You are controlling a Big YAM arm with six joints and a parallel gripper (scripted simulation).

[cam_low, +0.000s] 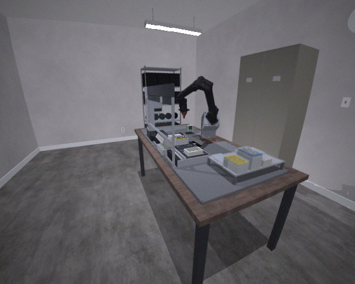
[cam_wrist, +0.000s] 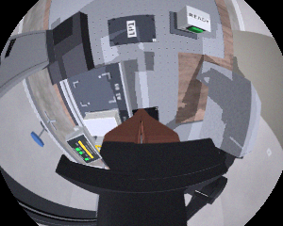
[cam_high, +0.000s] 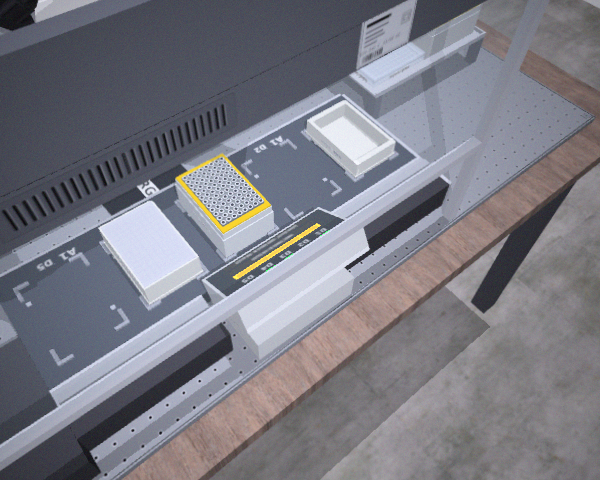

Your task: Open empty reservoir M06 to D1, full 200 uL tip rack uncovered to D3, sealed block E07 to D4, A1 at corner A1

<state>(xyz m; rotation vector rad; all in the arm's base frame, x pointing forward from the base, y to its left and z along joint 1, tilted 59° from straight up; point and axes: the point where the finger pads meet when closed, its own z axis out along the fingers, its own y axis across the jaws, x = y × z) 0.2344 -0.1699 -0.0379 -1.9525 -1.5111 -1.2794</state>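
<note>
The white open reservoir (cam_high: 350,136) sits inside the brackets of D1. The tip rack (cam_high: 222,198) with a yellow rim stands on D3 with its cover off, showing pale rings on grey. The white sealed deep-well block (cam_high: 148,248) sits on D4. The bracket sets of D2 (cam_high: 290,175) and D5 (cam_high: 65,310) hold nothing. My gripper (cam_low: 183,115) hangs high above the far end of the deck, fingers shut and empty; in the wrist view its tips (cam_wrist: 141,127) point up. The READY key (cam_wrist: 193,22) with its green face lies ahead of them, also seen in the exterior view (cam_low: 190,126).
The handler's dark housing and a front rail with a status panel (cam_high: 277,250) flank the deck. The nest LP1 (cam_wrist: 132,28) lies beside the READY key. The SHELF (cam_low: 246,160) at the near table end holds a yellow rack (cam_low: 235,160) and a blue rack (cam_low: 251,152).
</note>
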